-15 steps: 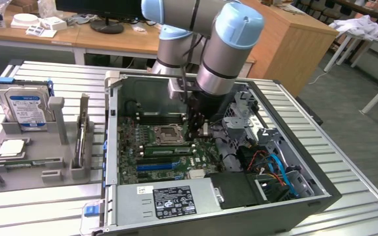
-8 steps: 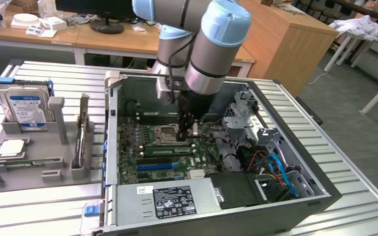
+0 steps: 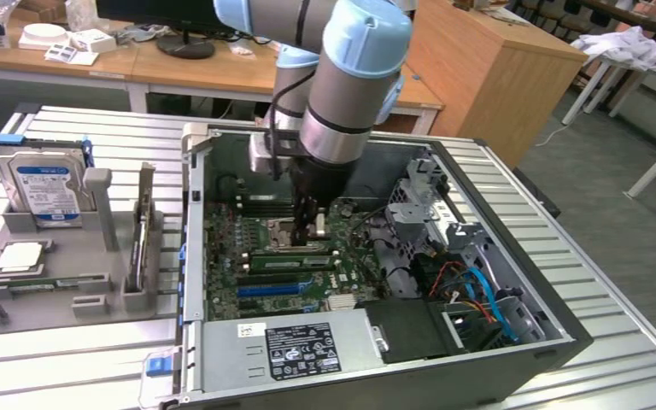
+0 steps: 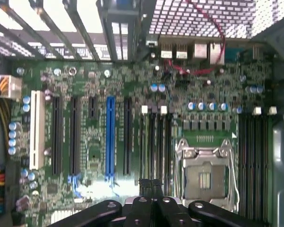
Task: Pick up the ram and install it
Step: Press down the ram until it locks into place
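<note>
The table [image 3: 601, 282] at the right of the frame is ridged, shiny metal. The board [image 4: 132, 85] looks green and bumpy. The cabinet [image 3: 477, 68] at upper right is wood.

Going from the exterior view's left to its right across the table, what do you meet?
Hard drive in the grey holder → upright expansion card in its stand → open computer case wall → shut gripper over the motherboard → drive cage.
</note>
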`<control>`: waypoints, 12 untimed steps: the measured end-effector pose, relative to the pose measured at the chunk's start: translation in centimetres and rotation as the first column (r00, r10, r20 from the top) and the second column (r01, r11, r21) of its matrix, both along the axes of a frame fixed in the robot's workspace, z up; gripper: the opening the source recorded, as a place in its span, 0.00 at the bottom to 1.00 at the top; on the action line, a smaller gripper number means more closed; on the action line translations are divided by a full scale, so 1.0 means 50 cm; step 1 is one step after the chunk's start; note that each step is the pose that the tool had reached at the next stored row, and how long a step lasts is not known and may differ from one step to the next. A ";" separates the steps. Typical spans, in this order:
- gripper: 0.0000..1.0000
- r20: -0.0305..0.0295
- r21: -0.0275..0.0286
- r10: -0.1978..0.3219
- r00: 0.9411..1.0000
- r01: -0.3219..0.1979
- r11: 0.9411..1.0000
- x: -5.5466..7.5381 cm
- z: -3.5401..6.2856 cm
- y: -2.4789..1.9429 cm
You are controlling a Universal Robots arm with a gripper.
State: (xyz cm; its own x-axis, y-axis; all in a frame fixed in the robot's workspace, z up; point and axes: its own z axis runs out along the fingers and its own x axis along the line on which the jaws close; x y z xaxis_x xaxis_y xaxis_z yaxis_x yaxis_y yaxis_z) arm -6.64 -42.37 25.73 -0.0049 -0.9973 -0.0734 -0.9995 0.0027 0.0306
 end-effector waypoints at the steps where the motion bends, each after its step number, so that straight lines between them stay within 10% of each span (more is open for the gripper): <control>1: 0.11 0.000 0.000 0.000 1.000 0.000 1.000 -0.004 0.000 0.0000; 12: 0.11 0.002 0.000 0.000 1.000 0.000 1.000 -0.044 0.000 0.0001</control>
